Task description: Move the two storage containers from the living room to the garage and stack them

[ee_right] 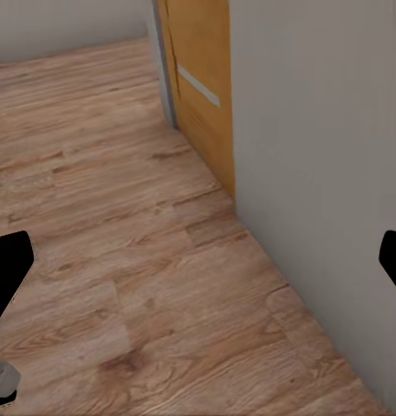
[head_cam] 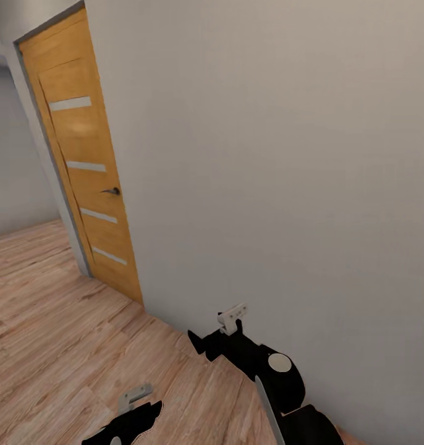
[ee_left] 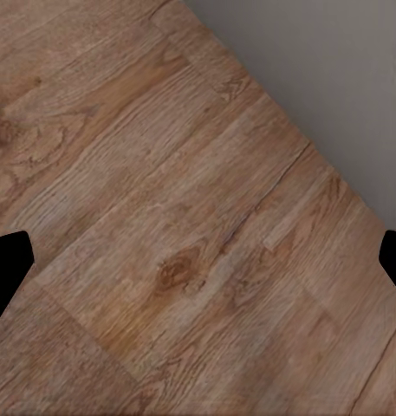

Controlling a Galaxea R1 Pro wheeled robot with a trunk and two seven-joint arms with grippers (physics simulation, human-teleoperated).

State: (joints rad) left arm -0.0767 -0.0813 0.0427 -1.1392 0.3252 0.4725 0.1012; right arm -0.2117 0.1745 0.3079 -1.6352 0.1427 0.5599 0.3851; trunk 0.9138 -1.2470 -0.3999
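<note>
Light wood plank floor (head_cam: pixel 63 321) underfoot, white wall (head_cam: pixel 267 173) close on the right, orange wooden door (head_cam: pixel 82 161) far left, shut. Left hand (ee_left: pixel 198 260) spread wide, carrying nothing; right hand (ee_right: pixel 198 260) likewise spread and bare. Containers nowhere in sight, so whereabouts unknown. Probably in transit, stacking not yet done. No writing or labels readable.

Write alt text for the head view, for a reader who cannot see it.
A wooden door with a dark handle stands at the left of a plain white wall, above a light wood plank floor. The robot's two black arms reach in from below, left gripper and right gripper both empty.
</note>
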